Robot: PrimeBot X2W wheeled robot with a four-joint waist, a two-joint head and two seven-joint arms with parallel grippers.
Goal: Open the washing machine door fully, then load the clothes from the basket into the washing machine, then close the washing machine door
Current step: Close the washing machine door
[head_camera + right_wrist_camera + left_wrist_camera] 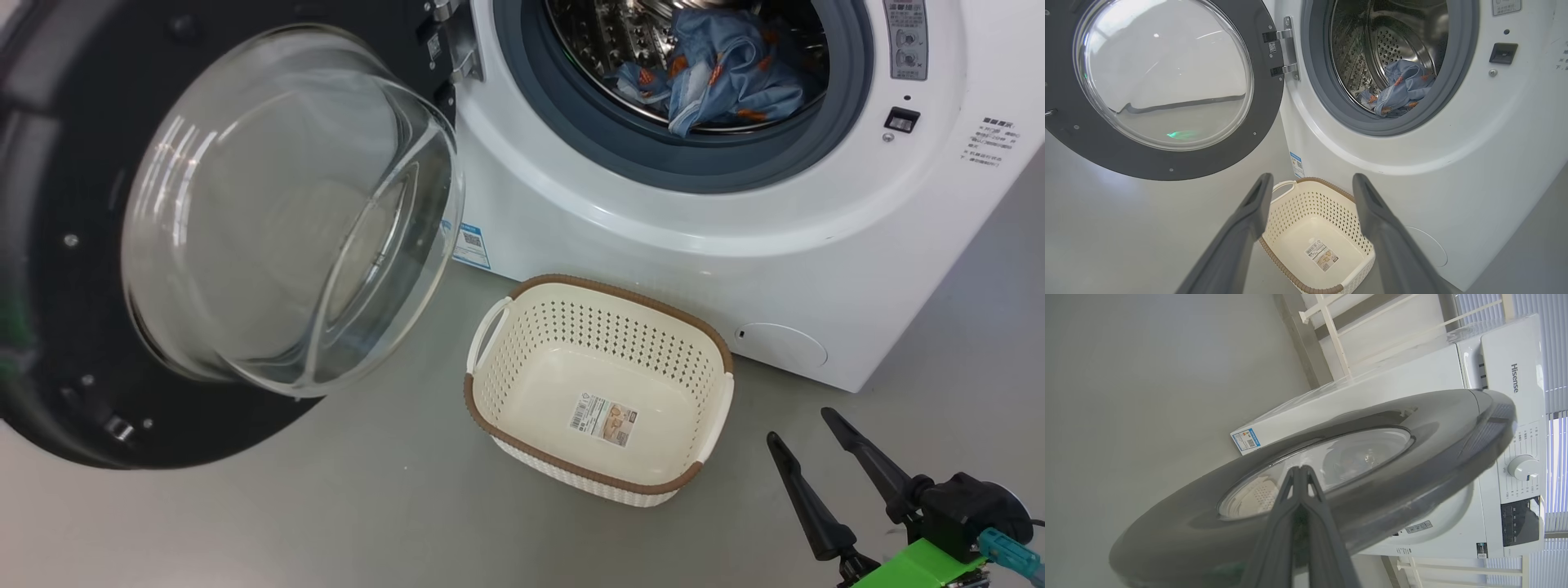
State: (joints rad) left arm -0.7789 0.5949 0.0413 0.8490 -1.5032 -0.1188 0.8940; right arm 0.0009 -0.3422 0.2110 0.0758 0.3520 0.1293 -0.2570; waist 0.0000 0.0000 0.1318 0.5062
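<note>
Two end effectors: right one nearest the head camera, left one behind the door.
Right end effector (798,425): fingers spread wide apart, holding nothing. It sits low at the lower right of the head view and points up toward the basket. Judged parked there to leave the door's swing path free.
Floor (326,506): grey; carries the basket and the machine.
Basket (588,327): upright on the floor, just in front of the machine and below its opening. It holds nothing but its label (602,418).
Washing machine door (286,212): swung out to the left on its hinge, glass bowl toward the head camera.
Left end effector (1299,469): fingers pressed together, gripping nothing. The tips point at the door's outer face, at the window edge; contact cannot be confirmed. Judged a stiff pushing tool for closing.
Washing machine (735,269): opening unobstructed.
Clothes (718,82): blue printed fabric heaped in the drum, just behind the gasket (653,155).
Step in hand: loading looks complete; door closing remains.
</note>
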